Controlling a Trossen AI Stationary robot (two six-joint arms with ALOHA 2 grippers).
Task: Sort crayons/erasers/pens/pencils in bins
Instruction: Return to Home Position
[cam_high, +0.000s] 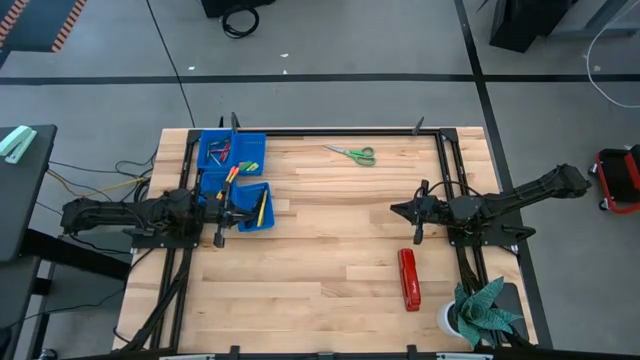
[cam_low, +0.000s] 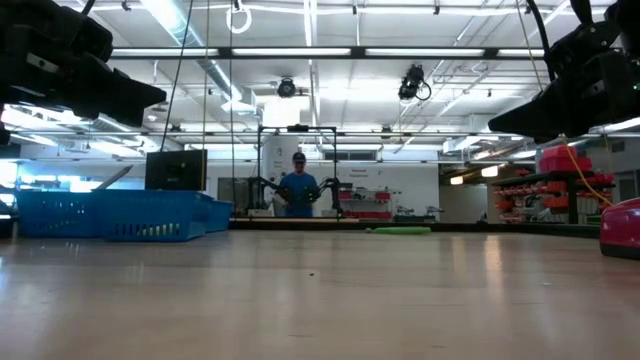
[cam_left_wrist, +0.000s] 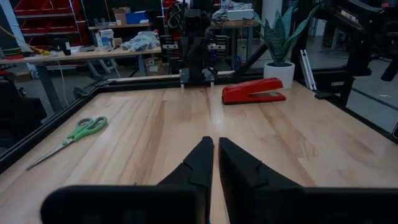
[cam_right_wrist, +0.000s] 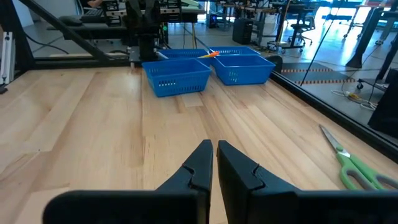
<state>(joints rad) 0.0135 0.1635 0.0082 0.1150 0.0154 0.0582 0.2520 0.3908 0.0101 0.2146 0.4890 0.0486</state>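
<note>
My left gripper (cam_left_wrist: 215, 142) and right gripper (cam_right_wrist: 214, 144) are held high, fingers closed and empty, over the wooden table (cam_high: 330, 250); the bins (cam_right_wrist: 177, 78) sit by the left arm.

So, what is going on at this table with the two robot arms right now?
Nothing is being handled at this moment. The left claw and the right claw each rest at their own side of the table, shut and empty. The blue bins sit together on the left claw's side, with pencils and crayons already inside. Green scissors and a red stapler lie loose on the wood, away from both claws.
</note>
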